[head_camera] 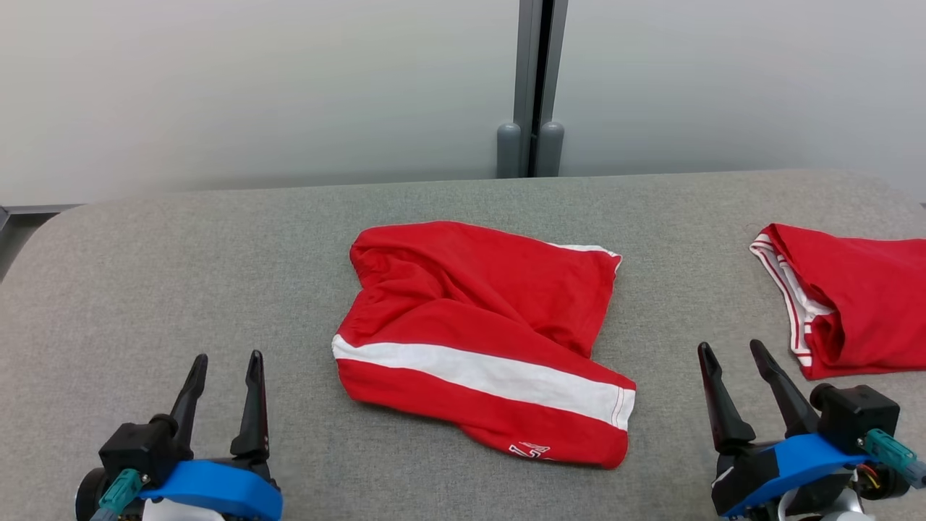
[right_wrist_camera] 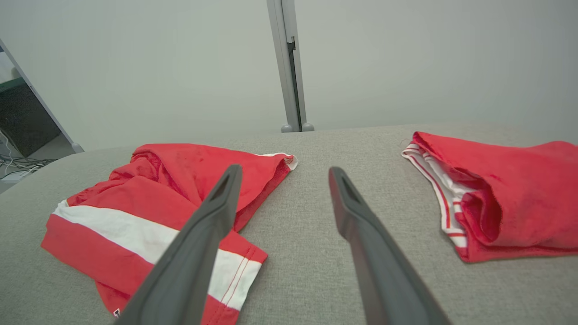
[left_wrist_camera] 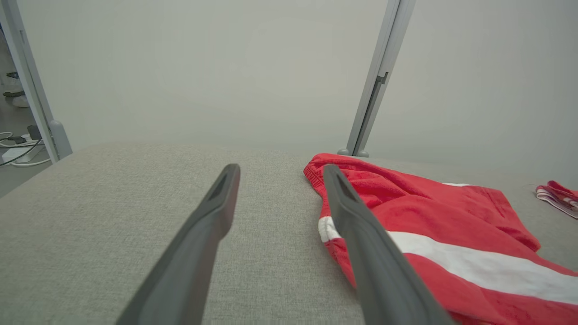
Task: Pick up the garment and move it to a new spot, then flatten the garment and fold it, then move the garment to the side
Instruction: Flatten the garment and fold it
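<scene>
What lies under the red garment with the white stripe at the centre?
The red garment lies on the grey fabric surface, which shows all round it. Its own red cloth is folded over itself. Anything beneath the cloth is covered.

We look across a grey fabric-covered table (head_camera: 448,199) with rounded corners toward pale, evenly lit wall panels (head_camera: 253,87). A grey post (head_camera: 535,79) joins them, its two rounded feet just behind the table's far edge. Off to one side we see white cables (left_wrist_camera: 20,153) on the floor.
</scene>
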Controlling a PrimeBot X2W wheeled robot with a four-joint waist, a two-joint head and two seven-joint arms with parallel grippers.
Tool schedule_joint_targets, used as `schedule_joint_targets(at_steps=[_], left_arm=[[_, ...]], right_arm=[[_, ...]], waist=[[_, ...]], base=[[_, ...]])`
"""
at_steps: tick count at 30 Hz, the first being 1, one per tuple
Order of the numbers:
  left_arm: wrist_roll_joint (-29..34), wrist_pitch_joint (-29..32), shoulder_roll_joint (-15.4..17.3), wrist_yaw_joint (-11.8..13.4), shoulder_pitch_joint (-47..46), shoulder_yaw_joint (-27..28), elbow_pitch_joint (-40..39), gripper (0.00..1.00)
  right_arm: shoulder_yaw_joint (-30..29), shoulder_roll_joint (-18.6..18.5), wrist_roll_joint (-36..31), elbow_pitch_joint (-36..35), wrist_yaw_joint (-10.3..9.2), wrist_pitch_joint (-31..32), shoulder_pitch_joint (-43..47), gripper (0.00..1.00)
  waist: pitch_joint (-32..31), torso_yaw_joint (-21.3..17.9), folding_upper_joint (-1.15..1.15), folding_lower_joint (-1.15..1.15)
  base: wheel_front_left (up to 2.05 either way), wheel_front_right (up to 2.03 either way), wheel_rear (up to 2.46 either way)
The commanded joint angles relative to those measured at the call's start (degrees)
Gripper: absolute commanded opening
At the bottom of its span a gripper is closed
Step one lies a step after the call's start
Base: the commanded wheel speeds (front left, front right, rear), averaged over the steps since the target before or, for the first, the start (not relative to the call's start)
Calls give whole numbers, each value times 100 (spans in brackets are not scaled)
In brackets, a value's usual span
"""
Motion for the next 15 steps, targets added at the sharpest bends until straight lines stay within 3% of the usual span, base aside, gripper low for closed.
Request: schedule_joint_targets(at_steps=[1,15], left_arm=[[1,-25,25,-48,43,11,48,100],[-67,-25,66,-50,49,-3,239,100]], right_arm=[[-27,20,5,-36,1,11,109,100],[-18,26,172,-75,1,-31,238,100]], waist=[[-29,-8,0,1],[-70,-13,0,1]], base=[[0,0,0],[0,0,0]])
